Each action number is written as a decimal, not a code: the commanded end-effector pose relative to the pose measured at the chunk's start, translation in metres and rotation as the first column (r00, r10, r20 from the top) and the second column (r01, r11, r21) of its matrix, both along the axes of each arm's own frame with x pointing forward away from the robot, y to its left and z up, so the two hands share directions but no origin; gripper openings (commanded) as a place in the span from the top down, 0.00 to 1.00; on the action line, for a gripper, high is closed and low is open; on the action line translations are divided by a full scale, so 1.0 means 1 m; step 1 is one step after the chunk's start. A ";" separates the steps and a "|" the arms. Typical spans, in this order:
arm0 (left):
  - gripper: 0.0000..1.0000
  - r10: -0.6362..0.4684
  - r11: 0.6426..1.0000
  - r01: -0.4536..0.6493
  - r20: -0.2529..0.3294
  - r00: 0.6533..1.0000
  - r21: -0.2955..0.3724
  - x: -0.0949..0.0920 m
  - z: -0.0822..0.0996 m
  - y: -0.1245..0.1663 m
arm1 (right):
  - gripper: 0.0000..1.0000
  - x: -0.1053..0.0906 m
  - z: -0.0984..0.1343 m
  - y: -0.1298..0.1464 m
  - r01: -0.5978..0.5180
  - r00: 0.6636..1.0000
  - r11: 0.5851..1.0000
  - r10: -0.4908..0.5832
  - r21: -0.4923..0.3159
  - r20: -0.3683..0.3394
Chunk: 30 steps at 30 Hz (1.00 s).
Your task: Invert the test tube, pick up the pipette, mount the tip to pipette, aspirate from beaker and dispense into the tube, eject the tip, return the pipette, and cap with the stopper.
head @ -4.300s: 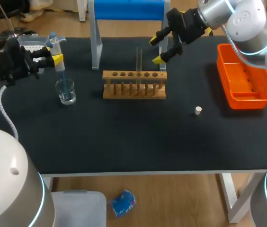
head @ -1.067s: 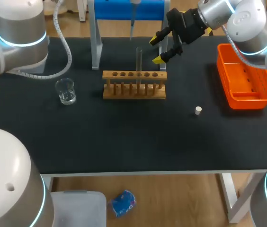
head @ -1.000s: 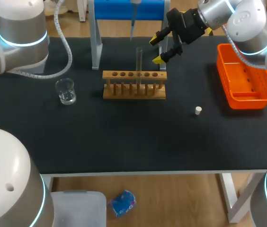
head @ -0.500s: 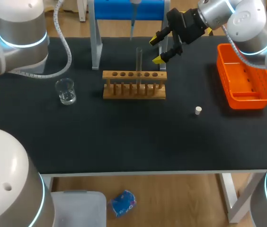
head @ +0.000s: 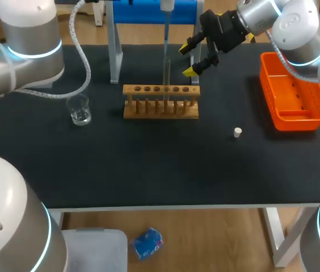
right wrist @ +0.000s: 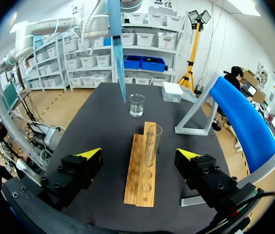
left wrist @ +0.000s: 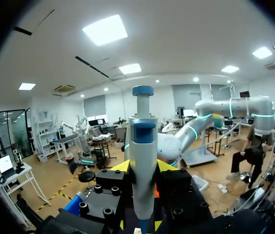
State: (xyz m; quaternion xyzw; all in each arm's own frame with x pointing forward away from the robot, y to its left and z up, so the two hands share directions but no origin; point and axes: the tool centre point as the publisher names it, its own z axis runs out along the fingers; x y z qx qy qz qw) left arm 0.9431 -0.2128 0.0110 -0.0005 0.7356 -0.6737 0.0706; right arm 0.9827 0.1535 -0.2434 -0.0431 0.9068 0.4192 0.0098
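Note:
The pipette (left wrist: 143, 161) stands upright between the yellow-tipped fingers of my left gripper (left wrist: 143, 167), which is shut on it. In the head view its blue tip (head: 166, 34) hangs in line above the glass test tube (head: 166, 73), which stands mouth up in the wooden rack (head: 161, 102). My right gripper (head: 187, 60) hovers open just right of the tube, behind the rack. The right wrist view shows the tube (right wrist: 151, 144) ahead of the open right gripper (right wrist: 139, 154), with the pipette tip (right wrist: 117, 48) above it. The beaker (head: 79, 109) stands left of the rack. A small white stopper (head: 237, 132) lies to the right.
An orange tray (head: 292, 96) sits at the right edge of the table. A blue stand on grey legs (head: 114, 54) rises behind the rack. A white box (right wrist: 172, 90) lies beyond the beaker (right wrist: 136, 105). My left arm (head: 29, 54) crosses the back left.
The pipette has shifted a little to the right and now lines up over the test tube. My left arm moved with it. The right gripper has stayed put.

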 end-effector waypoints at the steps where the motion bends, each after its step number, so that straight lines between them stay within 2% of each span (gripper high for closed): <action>1: 1.00 -0.039 0.999 0.039 -0.011 0.999 -0.013 0.017 -0.004 -0.011 | 0.00 0.000 0.001 -0.001 -0.001 1.000 1.000 0.001 -0.002 -0.001; 7: 1.00 -0.042 0.999 0.042 -0.020 0.999 0.003 0.025 -0.008 -0.014 | 0.00 0.000 0.001 -0.001 -0.001 1.000 1.000 0.001 -0.002 -0.001; 15: 1.00 -0.040 0.999 0.040 -0.045 0.998 0.006 0.032 -0.022 -0.011 | 0.00 0.000 0.001 -0.001 -0.001 1.000 1.000 0.001 -0.002 -0.001; 30: 1.00 -0.026 1.000 0.026 -0.043 0.999 0.004 0.046 -0.032 -0.007 | 0.00 0.000 0.001 -0.001 -0.001 1.000 1.000 0.001 -0.002 -0.001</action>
